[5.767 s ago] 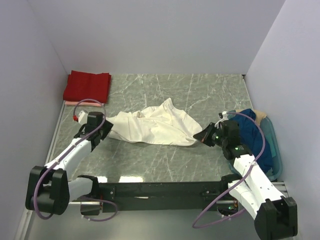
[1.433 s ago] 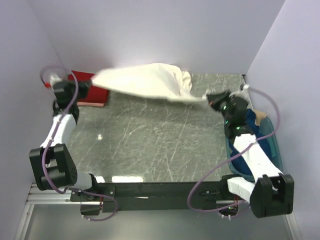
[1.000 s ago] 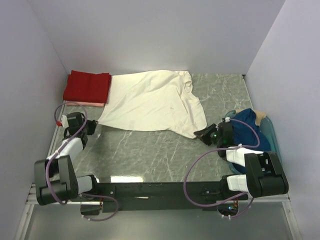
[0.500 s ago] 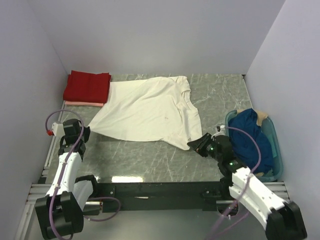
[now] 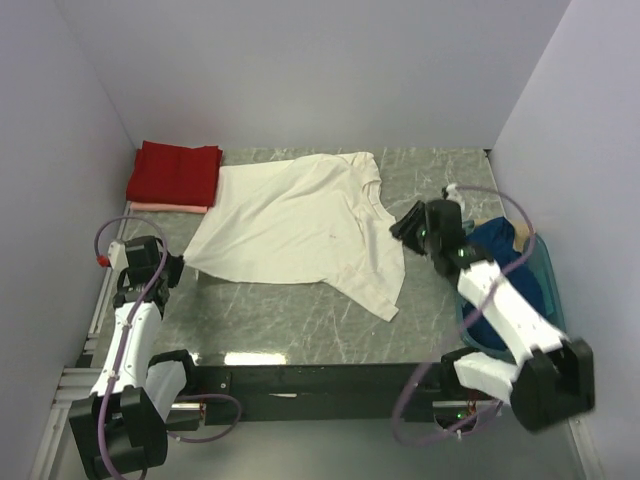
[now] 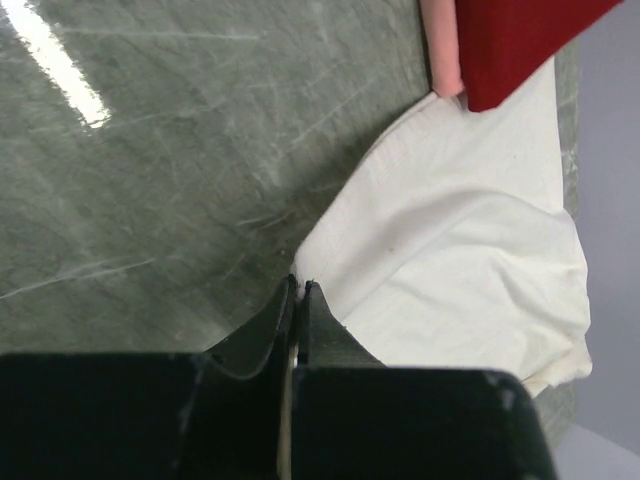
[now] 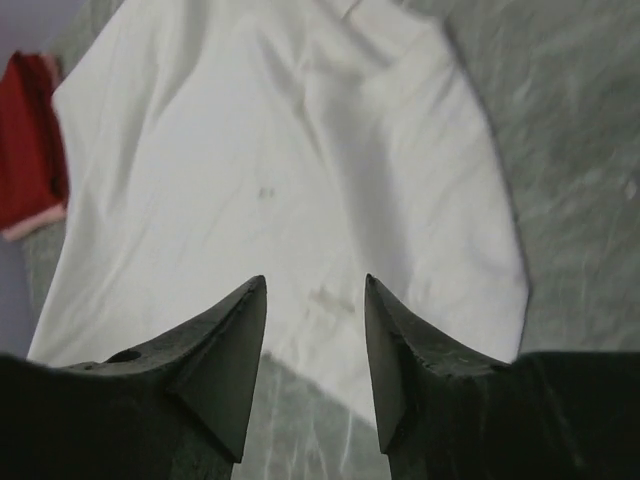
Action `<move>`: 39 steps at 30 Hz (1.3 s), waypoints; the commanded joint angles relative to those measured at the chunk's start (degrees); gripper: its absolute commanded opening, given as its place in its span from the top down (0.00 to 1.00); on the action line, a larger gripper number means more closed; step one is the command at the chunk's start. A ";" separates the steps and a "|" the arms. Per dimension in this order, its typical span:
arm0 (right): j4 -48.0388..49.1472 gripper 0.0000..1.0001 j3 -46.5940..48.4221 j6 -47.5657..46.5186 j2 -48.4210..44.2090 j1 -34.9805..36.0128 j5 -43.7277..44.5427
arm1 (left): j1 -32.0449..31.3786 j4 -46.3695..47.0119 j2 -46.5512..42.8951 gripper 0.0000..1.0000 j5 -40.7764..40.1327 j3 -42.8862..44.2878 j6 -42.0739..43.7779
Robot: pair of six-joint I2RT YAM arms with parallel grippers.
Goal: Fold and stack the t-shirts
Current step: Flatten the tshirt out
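A cream-white t-shirt (image 5: 300, 220) lies spread flat across the middle of the table. My left gripper (image 5: 178, 262) is shut on its near-left corner, low over the table, and the pinched hem shows in the left wrist view (image 6: 300, 285). My right gripper (image 5: 405, 225) hovers open above the shirt's right edge with nothing between its fingers (image 7: 313, 285). A folded red t-shirt (image 5: 175, 172) rests on a pale pink one (image 5: 165, 207) in the back-left corner. The dark blue t-shirt (image 5: 500, 255) is bunched in the basket.
The teal plastic basket (image 5: 548, 290) stands at the right edge beside my right arm. Walls close in the table at the back, left and right. The marble table (image 5: 300, 315) shows bare along the front.
My right gripper has opened, let go of the cream-white shirt's near-right corner and drawn up and back. That corner now lies on the table. The left gripper keeps its hold.
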 commanded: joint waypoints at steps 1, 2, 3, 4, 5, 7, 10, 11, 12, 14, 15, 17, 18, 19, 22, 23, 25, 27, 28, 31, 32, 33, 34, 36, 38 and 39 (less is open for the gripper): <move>1.56 0.51 10.31 -6.32 16.26 -8.44 -3.50 | 0.12 -1.84 0.06 0.97 3.49 4.57 4.15; 1.12 0.52 12.97 -7.11 19.82 -9.24 -3.51 | 0.12 -2.62 0.23 0.97 3.67 5.01 4.85; 0.68 0.53 15.43 -8.25 23.16 -10.38 -3.25 | 0.12 -2.89 0.32 0.97 3.93 5.63 5.47; -0.45 0.53 20.07 -8.78 29.37 -10.65 -2.90 | 0.12 -2.90 0.32 0.97 4.80 5.81 6.35; -1.34 0.55 22.55 -9.75 32.39 -11.09 -3.41 | 0.12 -2.63 0.50 0.97 5.59 5.98 6.96; -2.92 0.58 28.43 -10.81 39.32 -11.36 -4.48 | 0.12 -2.72 0.85 0.97 6.48 6.25 7.76; -3.28 0.58 32.40 -11.86 44.53 -11.36 -3.86 | 0.12 -1.93 1.38 0.98 8.14 6.16 8.72; -3.19 0.58 32.94 -12.04 45.42 -11.27 -3.77 | 0.12 -1.84 1.55 0.98 8.59 6.16 8.99; -3.19 0.57 33.90 -12.21 46.39 -11.27 -3.77 | 0.12 -1.58 2.07 0.98 8.76 6.16 9.51; -4.24 0.57 35.31 -12.57 49.37 -11.18 -3.77 | 0.12 -1.58 2.60 0.98 8.77 6.25 9.78; -5.03 0.57 36.02 -12.65 50.17 -11.18 -2.64 | 0.12 -1.66 2.78 0.98 8.77 6.51 10.13; -5.04 0.57 36.11 -12.57 51.84 -11.09 -2.72 | 0.12 -1.58 2.78 0.98 8.59 6.69 10.22; -4.34 0.57 35.85 -12.57 52.45 -11.18 -2.89 | 0.12 -1.40 2.70 0.98 8.50 6.77 10.48; -4.07 0.57 35.85 -12.48 52.90 -11.01 -2.89 | 0.12 -1.31 2.61 0.98 8.41 6.77 10.57; -4.42 0.57 37.34 -12.39 55.18 -10.83 -3.07 | 0.12 -1.31 2.43 0.98 7.80 6.86 11.01; -4.51 0.57 37.78 -12.31 55.79 -10.40 -3.07 | 0.12 -1.40 2.52 0.98 7.71 6.95 11.10; -4.86 0.57 38.48 -12.39 56.94 -10.04 -3.16 | 0.12 -1.66 2.43 0.98 7.45 6.95 11.28; -5.47 0.57 38.75 -12.39 56.94 -9.25 -1.93 | 0.12 -1.66 2.43 0.98 7.36 6.86 11.19; -5.74 0.58 38.83 -12.22 56.94 -9.16 -1.84 | 0.12 -1.66 2.43 0.98 7.36 6.78 11.19; -6.35 0.74 38.13 -11.95 56.42 -9.16 -1.66 | 0.12 -1.66 2.26 0.98 7.36 6.42 11.01; -6.53 0.79 37.78 -11.78 56.07 -9.16 -1.31 | 0.12 -1.84 2.26 0.98 7.27 6.51 11.10; -6.70 0.90 36.74 -11.69 55.28 -9.25 -0.79 | 0.12 -1.84 2.26 0.98 7.36 6.51 11.28; -6.71 0.94 36.03 -11.51 54.75 -9.25 0.09 | 0.12 -1.93 2.26 0.98 7.10 6.42 11.19; -6.71 1.00 33.83 -11.34 52.83 -9.51 1.23 | 0.12 -2.19 1.99 0.98 6.83 6.34 11.19; -6.79 1.00 32.08 -11.25 51.33 -10.39 2.20 | 0.12 -2.37 1.82 0.98 6.66 6.16 11.01; -6.88 1.00 30.41 -11.16 49.66 -10.74 2.55 | 0.12 -2.54 1.73 0.98 6.66 6.16 10.93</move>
